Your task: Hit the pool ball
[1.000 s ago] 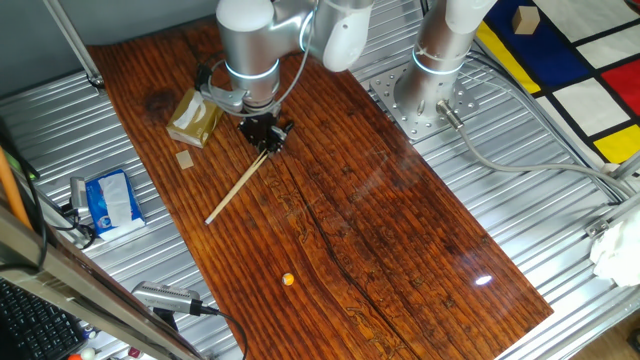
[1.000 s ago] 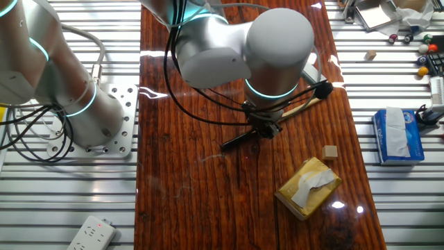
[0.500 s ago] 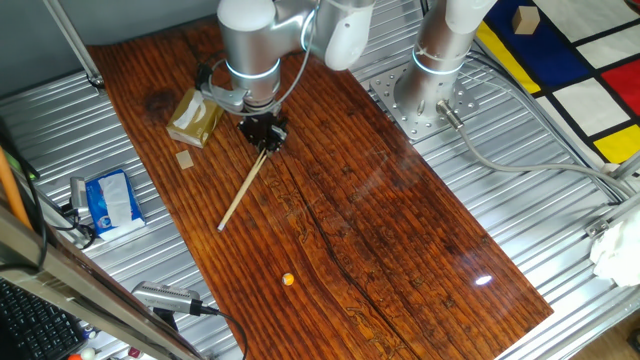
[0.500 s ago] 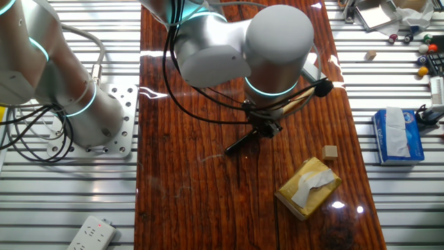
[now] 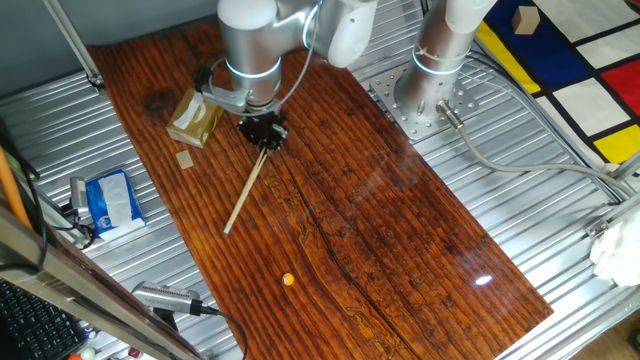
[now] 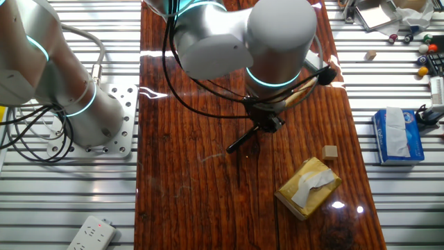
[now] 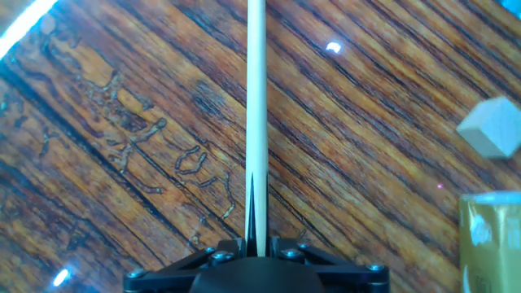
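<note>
Cue stick [image 5: 247,190] swung toward pool ball [image 5: 288,280], labels seemingly unreadable

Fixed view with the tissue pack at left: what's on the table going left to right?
blue tissue pack → small tan cube → tan box → cue stick → pool ball → arm base plate

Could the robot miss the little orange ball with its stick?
Yes, possibly. The tool grips the long stick partway along, so the far tip could wobble or slip. That tip seems aimed to one side of the pool ball, which sits well beyond it, so a straight push might pass by. The small wooden cube and yellow tissue pack lie close to the arm; a wide swing could knock them.
</note>
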`<state>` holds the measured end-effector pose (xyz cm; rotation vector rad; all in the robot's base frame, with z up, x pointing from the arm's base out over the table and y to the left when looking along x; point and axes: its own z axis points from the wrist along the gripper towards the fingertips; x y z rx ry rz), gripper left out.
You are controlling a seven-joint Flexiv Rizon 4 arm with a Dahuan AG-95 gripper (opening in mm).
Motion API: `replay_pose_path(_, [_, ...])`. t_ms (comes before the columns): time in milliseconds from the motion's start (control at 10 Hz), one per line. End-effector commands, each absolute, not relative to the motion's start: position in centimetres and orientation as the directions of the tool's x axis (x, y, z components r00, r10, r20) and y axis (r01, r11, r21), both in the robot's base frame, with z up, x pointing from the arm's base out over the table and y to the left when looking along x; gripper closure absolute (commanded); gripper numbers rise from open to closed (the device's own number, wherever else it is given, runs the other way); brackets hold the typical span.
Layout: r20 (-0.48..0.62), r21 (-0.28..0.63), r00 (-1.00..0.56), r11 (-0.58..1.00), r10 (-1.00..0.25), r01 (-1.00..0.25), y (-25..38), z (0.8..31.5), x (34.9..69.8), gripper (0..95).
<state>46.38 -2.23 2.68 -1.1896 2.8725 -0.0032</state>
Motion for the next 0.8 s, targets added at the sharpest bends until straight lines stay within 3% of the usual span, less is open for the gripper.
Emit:
replay_pose_path(100, [-0.001, -0.022, -0.617, 0.617, -0.787, -0.786, -1.5, 3.3, 46.8, 95.0])
replay_pose_path(800, [0.062, -0.057, -0.441, 0.438, -0.896, -0.897, -0.3, 4.7, 47.4, 95.0])
